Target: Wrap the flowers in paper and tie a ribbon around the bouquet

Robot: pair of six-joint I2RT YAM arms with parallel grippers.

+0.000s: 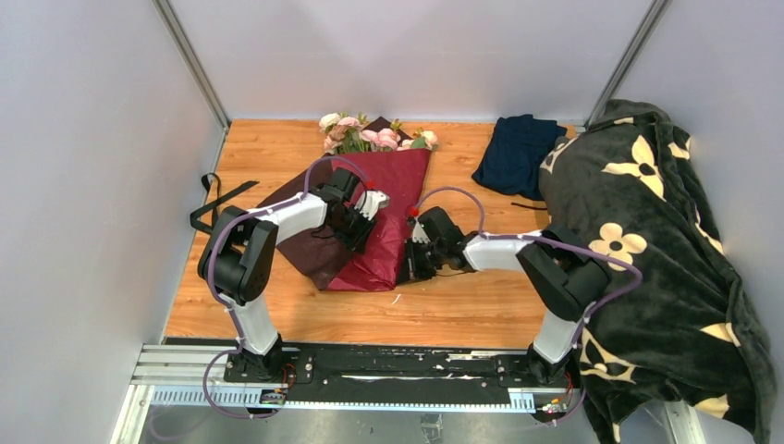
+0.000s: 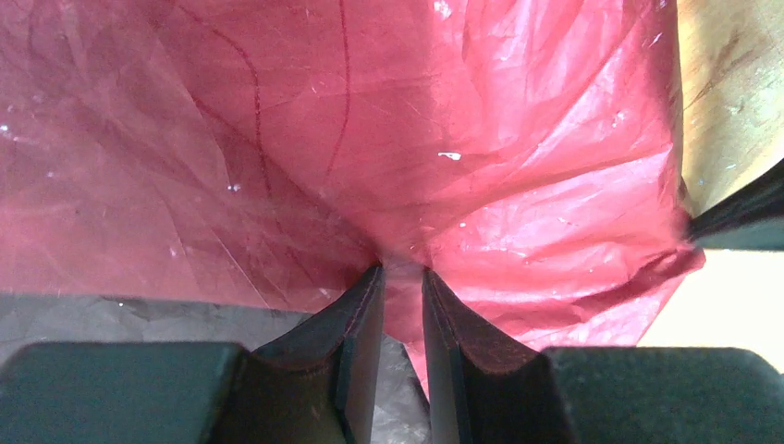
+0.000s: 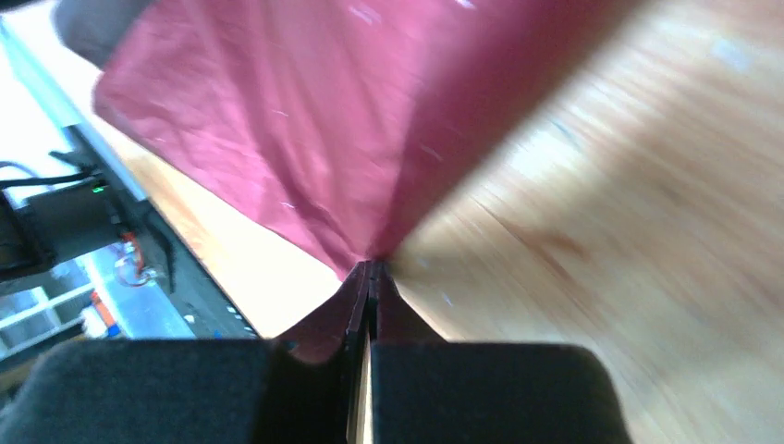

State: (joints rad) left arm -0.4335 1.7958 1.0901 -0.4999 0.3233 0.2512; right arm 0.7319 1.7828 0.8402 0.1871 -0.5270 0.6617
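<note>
Where the overhead camera looks down, the flowers (image 1: 374,137) lie at the far side of the wooden table (image 1: 462,305). Their blooms point away from the arms, and their stems are covered by the paper (image 1: 388,185), a red sheet spreading back toward the near edge. The left gripper (image 1: 361,227) sits over the sheet's left half, and the right gripper (image 1: 411,262) is at its near right edge. The ribbon (image 1: 217,199) lies well apart by the table's left edge, touching neither flowers nor paper. A folded blue cloth (image 1: 518,153) rests at the far right, beside a dark blanket (image 1: 647,213) with cream flower shapes.

From the left wrist, the left gripper (image 2: 403,277) has its fingers a little apart, a gathered fold of crinkled paper (image 2: 508,139) lying loose between the tips. Bare table (image 2: 730,83) shows at the right.

From the right wrist, a blurred view, the right gripper (image 3: 373,273) has its fingers pressed together on a corner of the paper (image 3: 305,120), above the table (image 3: 601,231).
</note>
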